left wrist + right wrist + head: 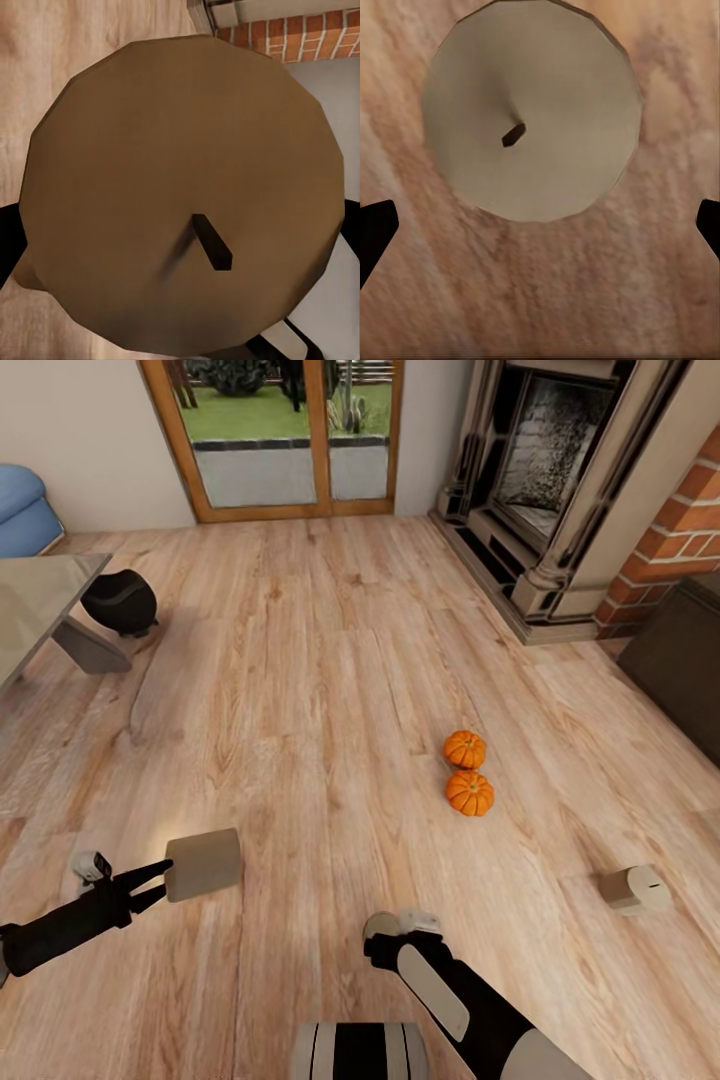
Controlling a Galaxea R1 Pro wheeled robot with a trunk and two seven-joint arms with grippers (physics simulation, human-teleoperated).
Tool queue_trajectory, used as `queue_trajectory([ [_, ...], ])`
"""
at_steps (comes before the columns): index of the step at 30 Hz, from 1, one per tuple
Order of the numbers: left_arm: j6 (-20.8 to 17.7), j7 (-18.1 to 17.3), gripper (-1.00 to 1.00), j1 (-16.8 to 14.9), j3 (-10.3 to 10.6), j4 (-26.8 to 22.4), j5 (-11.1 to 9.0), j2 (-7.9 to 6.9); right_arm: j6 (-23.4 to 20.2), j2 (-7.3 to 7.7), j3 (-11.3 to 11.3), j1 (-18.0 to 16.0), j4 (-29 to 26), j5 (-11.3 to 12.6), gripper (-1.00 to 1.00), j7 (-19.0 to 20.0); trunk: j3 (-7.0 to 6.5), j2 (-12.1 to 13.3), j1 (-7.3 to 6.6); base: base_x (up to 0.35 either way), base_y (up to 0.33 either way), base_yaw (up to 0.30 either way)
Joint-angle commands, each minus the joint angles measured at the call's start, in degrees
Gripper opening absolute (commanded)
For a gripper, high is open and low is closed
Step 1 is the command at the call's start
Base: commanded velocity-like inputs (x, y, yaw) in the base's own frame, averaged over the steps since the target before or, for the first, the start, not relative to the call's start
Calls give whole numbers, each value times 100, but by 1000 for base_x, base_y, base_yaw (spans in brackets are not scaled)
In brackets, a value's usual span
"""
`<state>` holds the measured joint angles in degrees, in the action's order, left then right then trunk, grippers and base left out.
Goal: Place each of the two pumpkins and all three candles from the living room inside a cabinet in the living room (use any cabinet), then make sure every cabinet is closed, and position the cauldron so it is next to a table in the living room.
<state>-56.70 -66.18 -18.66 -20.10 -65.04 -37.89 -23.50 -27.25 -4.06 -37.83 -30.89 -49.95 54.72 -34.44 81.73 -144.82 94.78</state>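
My left gripper [158, 886] is shut on a tan candle [203, 865], held above the floor at lower left; in the left wrist view the candle [180, 195] shows its dark wick. My right gripper [540, 229] is open, pointing down over a pale candle [529, 120] that stands on the floor, fingertips apart from it. Another candle [635, 890] stands on the floor at right. Two orange pumpkins [465, 749] [470, 793] sit one behind the other mid-floor. The black cauldron [120, 603] rests beside the grey table [40, 600]. The dark cabinet [690, 660] is at the right edge.
A fireplace [545, 470] with a brick wall [680, 530] stands at the back right. Glass patio doors [285, 435] are at the back, and a blue seat [22, 510] at far left. Wooden floor [300, 690] stretches between table and pumpkins.
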Motion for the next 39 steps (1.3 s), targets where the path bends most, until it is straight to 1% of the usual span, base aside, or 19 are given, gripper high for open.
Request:
queue_trajectory([
  [1,-25,-6,-100,3,2,-19,-22,0,-8,2,-10,-5,6,38,100,-45,27,-3,1,0,0,0],
  [3,-25,-202,-100,12,4,-55,-30,-4,-8,2,-7,-5,16,38,100,-45,71,-6,6,0,0,0],
  [5,-25,-484,-100,17,9,-70,-1,-5,-8,2,-6,-5,18,38,100,-45,115,-9,12,0,0,0],
  [7,-25,-735,-100,20,13,-69,18,-6,-6,2,-5,-5,20,38,100,-45,115,-9,12,0,0,0],
  [10,-25,-847,-100,23,14,-63,25,-2,-7,2,-5,-5,20,38,100,-45,115,-9,12,0,0,0],
  [15,-25,-875,-100,27,15,-25,27,3,-8,2,-5,-5,28,38,100,-45,115,-9,12,6,0,0],
  [36,-17,-878,-100,29,14,-10,33,3,-8,2,-5,-5,29,38,100,-45,115,-9,12,126,0,0],
  [39,-17,-947,-100,29,15,-9,29,3,-7,2,-5,-5,29,38,100,-45,115,-9,12,24,0,0],
])
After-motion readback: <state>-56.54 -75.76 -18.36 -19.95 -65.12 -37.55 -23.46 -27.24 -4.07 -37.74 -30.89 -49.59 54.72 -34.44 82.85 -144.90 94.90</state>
